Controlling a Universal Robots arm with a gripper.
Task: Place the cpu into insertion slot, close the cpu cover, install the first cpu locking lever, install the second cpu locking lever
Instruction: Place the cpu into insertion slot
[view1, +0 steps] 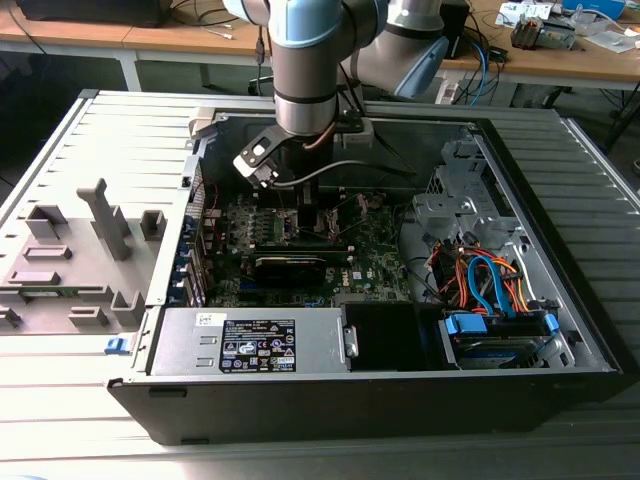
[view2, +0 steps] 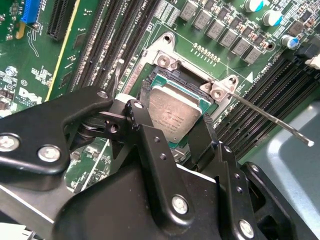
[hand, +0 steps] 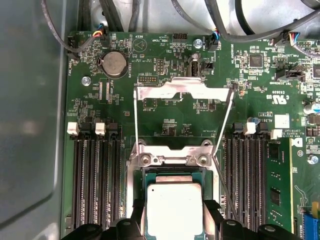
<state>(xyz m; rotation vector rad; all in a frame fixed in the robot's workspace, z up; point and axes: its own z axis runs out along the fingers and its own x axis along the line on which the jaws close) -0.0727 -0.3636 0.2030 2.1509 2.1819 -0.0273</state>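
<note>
Square silver-grey cpu (hand: 174, 209) within the silvery-rimmed insertion slot (hand: 172, 159), windowed cpu cover (hand: 180, 89) raised open

Soft, even light falls from above in the exterior view. It leaves the pale grey surface (view1: 60, 130) bright and slightly washed, while the open computer case (view1: 300, 400) stays dim inside, with the arm (view1: 305, 60) shading the motherboard (view1: 370, 255). In the first wrist view the cpu (hand: 174, 210) glares almost white and the case wall (hand: 30, 125) carries a hazy sheen. In the second wrist view the locking lever (view2: 270, 117) glints at its tip above an evenly lit board.
</note>
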